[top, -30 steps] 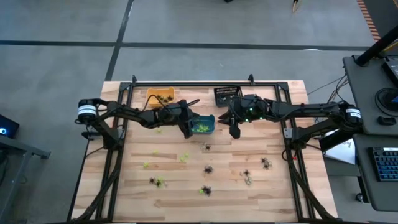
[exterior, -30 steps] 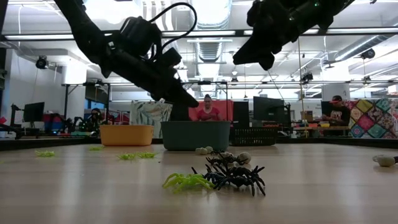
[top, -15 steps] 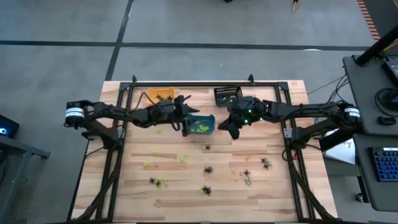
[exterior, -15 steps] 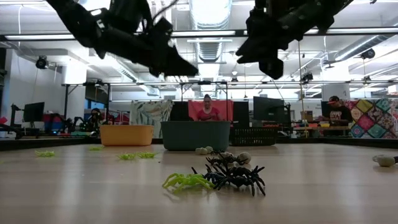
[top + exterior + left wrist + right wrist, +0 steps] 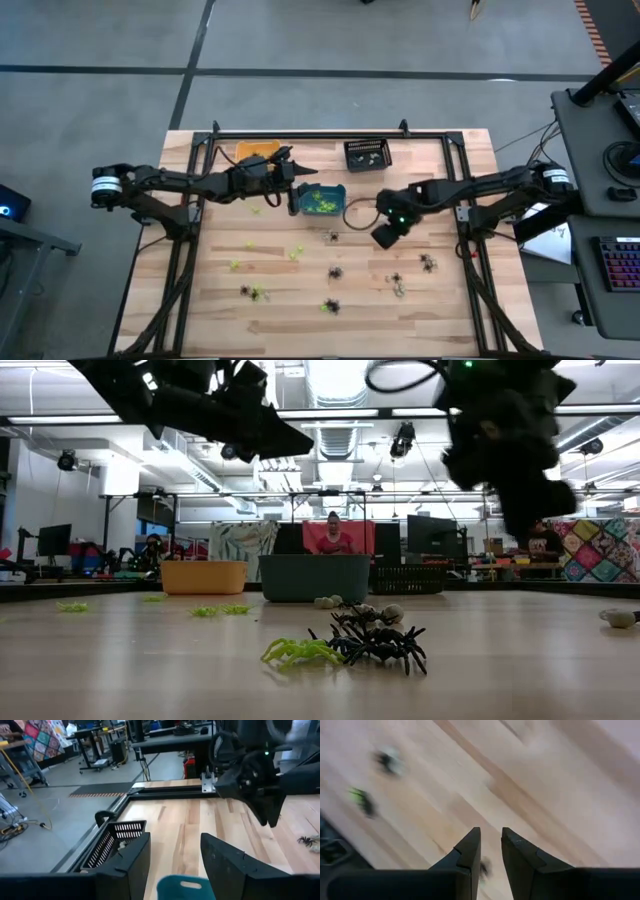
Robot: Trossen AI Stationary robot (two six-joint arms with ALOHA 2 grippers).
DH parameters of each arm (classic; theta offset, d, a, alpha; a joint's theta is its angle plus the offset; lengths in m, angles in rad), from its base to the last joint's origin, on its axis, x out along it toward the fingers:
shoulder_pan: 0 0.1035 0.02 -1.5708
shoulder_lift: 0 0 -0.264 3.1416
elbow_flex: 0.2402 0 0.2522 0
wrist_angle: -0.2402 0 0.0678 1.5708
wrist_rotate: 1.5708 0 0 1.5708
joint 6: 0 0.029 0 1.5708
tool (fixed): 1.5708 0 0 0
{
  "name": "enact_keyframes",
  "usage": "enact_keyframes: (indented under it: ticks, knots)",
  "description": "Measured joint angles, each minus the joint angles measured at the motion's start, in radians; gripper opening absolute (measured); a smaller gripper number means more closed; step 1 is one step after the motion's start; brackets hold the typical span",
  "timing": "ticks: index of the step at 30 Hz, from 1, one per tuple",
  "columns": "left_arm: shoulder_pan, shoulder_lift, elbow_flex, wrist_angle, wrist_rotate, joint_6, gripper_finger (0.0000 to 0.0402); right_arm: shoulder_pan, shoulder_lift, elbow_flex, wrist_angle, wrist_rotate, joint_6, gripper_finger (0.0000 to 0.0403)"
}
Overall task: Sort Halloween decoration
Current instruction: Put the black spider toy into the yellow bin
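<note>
On the wooden table [image 5: 440, 300], three bins are set in a row near the far edge: a teal bin [image 5: 322, 199] in the middle, an orange bin [image 5: 257, 154] to its left and farther back, and a black mesh bin [image 5: 367, 154] to its right and farther back. Lime green trinkets [image 5: 320, 205] are seen lying inside the teal bin, too tangled for counting. In front of the teal bin, about a dozen more trinkets are scattered loose over the boards: roughly five black spiders [image 5: 334, 272], about five lime green pieces [image 5: 296, 254] and at least four pale ones [image 5: 400, 291]; in the low view a green piece [image 5: 298, 652] and a black spider [image 5: 380, 645] are seen lying against each other, with pale ones [image 5: 326, 601] behind them. The left gripper [image 5: 293, 177] is held well above the teal bin's left rim, its jaws standing apart and empty in the left wrist view. The right gripper [image 5: 383, 234] is held to the right of the teal bin and nearer the front, over bare wood; its fingers [image 5: 470, 852] are drawn close with a narrow gap, and nothing is seen between them. The table is of pale butcher-block planks within a black metal frame [image 5: 330, 136]. Beyond the teal bin, a workshop with desks, monitors and seated people [image 5: 333, 536] is seen. No readable writing is made out.
</note>
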Motion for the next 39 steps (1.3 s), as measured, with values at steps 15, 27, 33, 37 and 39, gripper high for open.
enact_keyframes:
  ticks: [15,27,33,37,39]
  knots:
    - [0.0,0.009,0.0,0.073,-0.006,0.05,0.0157,0.212,0.001,0.059,-0.195,0.002,0.248,0.0068]
    - [0.0,0.009,-0.001,0.075,-0.008,0.05,0.0157,0.431,0.001,0.051,-0.219,0.272,-0.235,0.0068]
    - [0.0,0.009,-0.001,0.076,-0.009,0.05,0.0157,0.43,0.02,0.048,-0.35,0.288,0.071,0.0087]
    - [0.0,0.009,-0.001,0.082,-0.009,0.05,0.0157,0.403,0.039,0.048,-0.429,0.246,0.323,0.0117]
    - [0.0,0.009,-0.001,0.083,-0.009,0.05,0.0157,0.399,0.051,0.047,-0.423,0.234,0.384,0.013]
